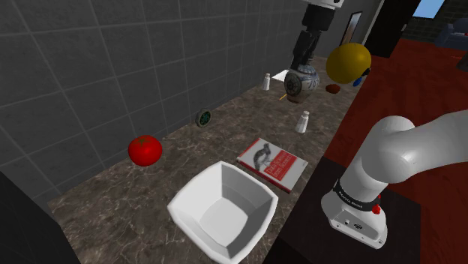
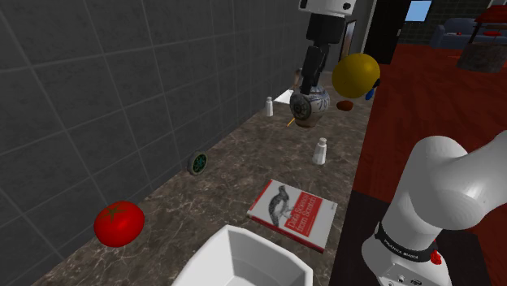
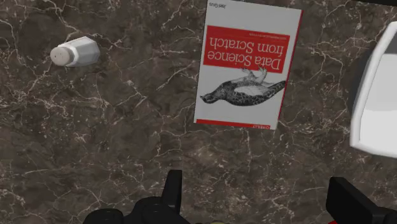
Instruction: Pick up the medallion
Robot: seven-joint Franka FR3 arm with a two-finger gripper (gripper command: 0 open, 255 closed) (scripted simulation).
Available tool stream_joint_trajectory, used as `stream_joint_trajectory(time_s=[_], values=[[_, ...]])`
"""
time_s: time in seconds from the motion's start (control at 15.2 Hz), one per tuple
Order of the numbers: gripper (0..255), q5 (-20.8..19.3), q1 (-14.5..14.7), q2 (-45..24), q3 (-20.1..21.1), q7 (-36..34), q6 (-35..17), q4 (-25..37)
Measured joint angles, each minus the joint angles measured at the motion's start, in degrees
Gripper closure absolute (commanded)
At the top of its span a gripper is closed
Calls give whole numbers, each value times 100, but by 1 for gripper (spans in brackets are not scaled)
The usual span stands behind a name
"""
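Recording the hand (image 3: 254, 181) first: seen in the wrist view looking straight down on the dark marbled counter (image 3: 127, 133), both black fingers (image 3: 172, 191) set wide apart and clasping nothing. Noted on the counter beyond the fingertips: a white-and-red book (image 3: 248, 63), lying flat and cover up, bearing a bird drawing and the title "Data Science from Scratch". Noted to one side of the book and apart from it: a white shaker (image 3: 75, 52); to the other side, the rim of a white square bowl (image 3: 375, 95). Located the medallion (image 1: 203, 118) in the shoulder view: a small dark-green round disc, standing on edge at the back of the counter against the grey tiled wall (image 1: 90, 75). Placed between a red tomato (image 1: 145, 150), toward that view's left, and a second white shaker (image 1: 266, 81) farther along the wall. Found well apart from the book, the bowl and the nearer shaker, with nothing touching it but wall and counter. Confirmed from the second exterior view: same disc (image 2: 197, 163) propped at the foot of the wall, tomato (image 2: 119, 223) nearer the camera, book (image 2: 292, 213) toward the counter's open edge. Logged at the far end of the counter: a round patterned vase (image 1: 301, 84), with a yellow ball (image 1: 348, 62) just beside it toward the shoulder view's right. Logged at that view's lower right: the white arm (image 1: 405, 157) rising from its stand
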State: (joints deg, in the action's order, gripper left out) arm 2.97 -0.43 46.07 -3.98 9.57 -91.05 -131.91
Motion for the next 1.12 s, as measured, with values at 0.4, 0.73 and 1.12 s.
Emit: stream_joint_trajectory(time_s=[0.4,0.73,1.12], values=[[0,232,-8,-624,261,-524,-600,-52],[0,462,-17,-1512,540,-1147,-1260,98],[0,631,-38,-2771,788,-1845,-1956,578]])
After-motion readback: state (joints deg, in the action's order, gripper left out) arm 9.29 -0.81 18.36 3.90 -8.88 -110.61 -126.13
